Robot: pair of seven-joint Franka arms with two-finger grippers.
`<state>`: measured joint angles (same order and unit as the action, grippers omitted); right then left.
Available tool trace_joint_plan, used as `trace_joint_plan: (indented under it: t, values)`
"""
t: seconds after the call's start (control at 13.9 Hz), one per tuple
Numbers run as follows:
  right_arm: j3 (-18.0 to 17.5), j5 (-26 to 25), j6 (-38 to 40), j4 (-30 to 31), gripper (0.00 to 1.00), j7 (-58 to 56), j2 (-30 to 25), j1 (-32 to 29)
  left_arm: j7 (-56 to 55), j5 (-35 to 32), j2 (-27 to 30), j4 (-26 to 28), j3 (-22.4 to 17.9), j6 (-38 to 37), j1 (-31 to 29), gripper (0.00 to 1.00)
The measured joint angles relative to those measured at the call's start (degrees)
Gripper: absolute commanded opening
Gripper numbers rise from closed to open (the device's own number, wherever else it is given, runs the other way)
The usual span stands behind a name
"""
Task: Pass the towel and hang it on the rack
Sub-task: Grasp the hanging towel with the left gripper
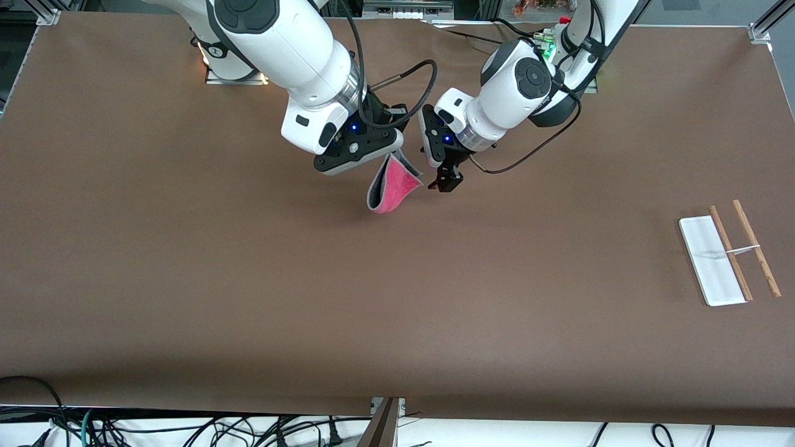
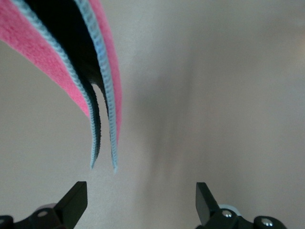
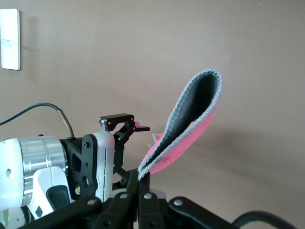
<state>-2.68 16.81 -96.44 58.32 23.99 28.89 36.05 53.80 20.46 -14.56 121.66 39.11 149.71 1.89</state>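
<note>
Brown tabletop mid-frame: right gripper [image 1: 392, 151] pinches the folded pink, grey-trimmed towel [image 1: 391, 185] dangling for handover; left gripper [image 1: 448, 184] waits alongside, jaws spread wide and empty.

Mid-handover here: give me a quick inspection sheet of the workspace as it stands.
Surface: brown table, flat.
Job's things: towel folded, hanging from the right gripper over mid-table; rack lying toward the left arm's end, nothing on it.
Clutter: nothing seen.
Grippers: right gripper shut on the towel; left gripper open beside the towel, not yet gripping it.
Cables: black cable looping at the right wrist; loose cables below the table's front edge.
Surroundings: aluminium frame at the corners.
</note>
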Motion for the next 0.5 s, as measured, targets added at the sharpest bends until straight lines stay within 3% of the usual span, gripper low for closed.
trace_joint_plan:
  t: [0.22,0.5]
  values:
    - [0.0,0.0,0.0,0.0,0.0,0.0,0.0,0.0,3.11,4.65,-0.13,-0.01,-0.29,0.09,-0.02,1.0]
    - [0.0,0.0,0.0,0.0,0.0,0.0,0.0,0.0,14.28,18.68,-0.3,-0.02,-1.35,0.11,-0.17,1.0]
